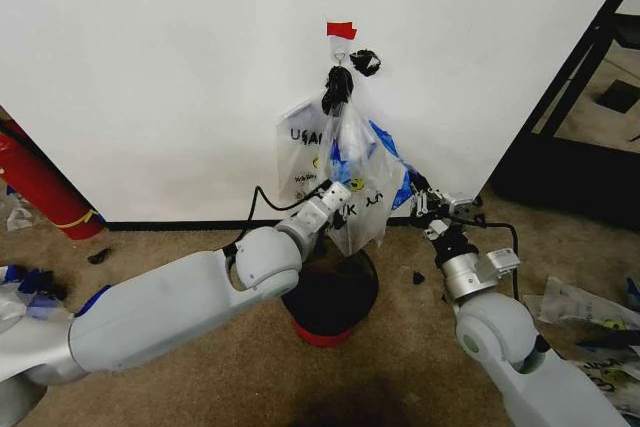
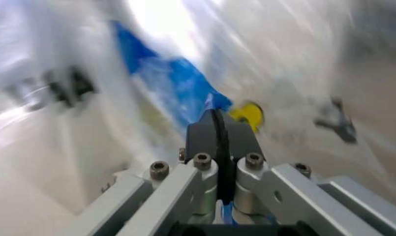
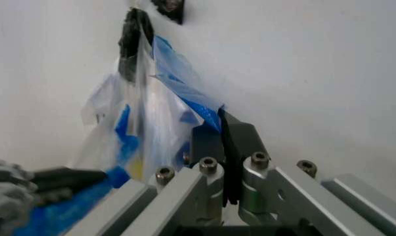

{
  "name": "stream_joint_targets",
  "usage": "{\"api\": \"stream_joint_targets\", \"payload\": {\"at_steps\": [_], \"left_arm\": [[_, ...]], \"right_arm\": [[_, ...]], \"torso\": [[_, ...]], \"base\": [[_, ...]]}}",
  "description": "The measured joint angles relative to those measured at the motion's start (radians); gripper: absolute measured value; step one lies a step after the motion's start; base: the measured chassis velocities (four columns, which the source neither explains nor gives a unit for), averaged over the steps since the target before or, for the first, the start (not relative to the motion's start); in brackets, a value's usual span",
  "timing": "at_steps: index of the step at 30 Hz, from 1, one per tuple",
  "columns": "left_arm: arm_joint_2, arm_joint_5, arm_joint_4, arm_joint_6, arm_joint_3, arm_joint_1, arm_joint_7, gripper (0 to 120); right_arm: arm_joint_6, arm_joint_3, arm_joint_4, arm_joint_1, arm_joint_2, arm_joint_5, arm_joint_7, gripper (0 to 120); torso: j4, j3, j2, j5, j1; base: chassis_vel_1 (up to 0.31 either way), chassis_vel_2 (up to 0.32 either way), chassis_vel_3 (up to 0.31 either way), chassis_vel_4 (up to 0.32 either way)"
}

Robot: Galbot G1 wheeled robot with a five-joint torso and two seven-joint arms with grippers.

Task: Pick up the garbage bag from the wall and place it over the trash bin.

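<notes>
The bag (image 1: 340,162) hangs long-axis vertical against the wall (image 1: 160,67), its gathered black top caught on the hook (image 1: 340,50) just under the red tape (image 1: 341,29), and its loose lower end spreads out just above the bin (image 1: 330,297), which stands on the carpet (image 1: 200,387) close to the baseboard (image 1: 170,224). Both arms have hold of that lower end from opposite sides. The left gripper (image 1: 333,192) reaches in from the near left and meets the front of the bag low down; in its wrist view the jaws are pressed flat together with a sliver of blue plastic between them, so I take it as clenched on the bag (image 2: 165,83). The right gripper (image 1: 421,197) comes from the near right and sits at the bag's blue right edge; its wrist view shows the jaws likewise closed with the blue edge (image 3: 184,93) running into them. The bag's mouth still hangs slack between the two grippers, while its top is tied to the wall above them. What matters, to my eye, is that the hook lies above both jaws and the bin below: the handle has to come up and off the hook before the mouth can drop around the rim. Neither arm is clearly nearer the hook; both are low.
</notes>
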Motion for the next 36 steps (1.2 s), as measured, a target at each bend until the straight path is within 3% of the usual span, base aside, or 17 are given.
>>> {"api": "stream_joint_targets", "payload": {"at_steps": [3, 9, 15, 27, 36], "left_arm": [[0.020, -0.055, -0.043, -0.043, -0.060, 0.054, -0.031, 0], [0.080, -0.157, -0.163, -0.134, -0.317, 0.240, -0.061, 0], [0.084, -0.168, -0.231, -0.172, -0.452, 0.400, -0.039, 0], [0.101, -0.079, -0.353, -0.196, -0.613, 0.763, 0.000, 0], [0.097, -0.025, -0.385, -0.208, -0.636, 0.883, 0.010, 0]], "right_arm": [[0.001, 0.016, 0.005, -0.014, 0.005, 0.013, 0.002, 0], [0.002, 0.053, 0.025, -0.042, 0.019, 0.041, 0.011, 0], [-0.003, 0.049, 0.047, -0.055, 0.027, 0.049, 0.019, 0], [0.039, 0.027, 0.090, -0.245, 0.057, -0.031, -0.023, 0], [0.067, 0.034, 0.124, -0.344, 0.076, -0.074, -0.044, 0]], "torso": [[0.0002, 0.000, 0.000, -0.0002, 0.000], [0.0003, 0.000, 0.000, 0.0000, 0.000], [0.0000, 0.000, 0.000, -0.0002, 0.000], [0.0001, 0.000, 0.000, -0.0001, 0.000], [0.0000, 0.000, 0.000, -0.0001, 0.000]], "base": [[0.000, 0.000, 0.000, 0.000], [0.000, 0.000, 0.000, 0.000], [0.000, 0.000, 0.000, 0.000], [0.000, 0.000, 0.000, 0.000], [0.000, 0.000, 0.000, 0.000]]}}
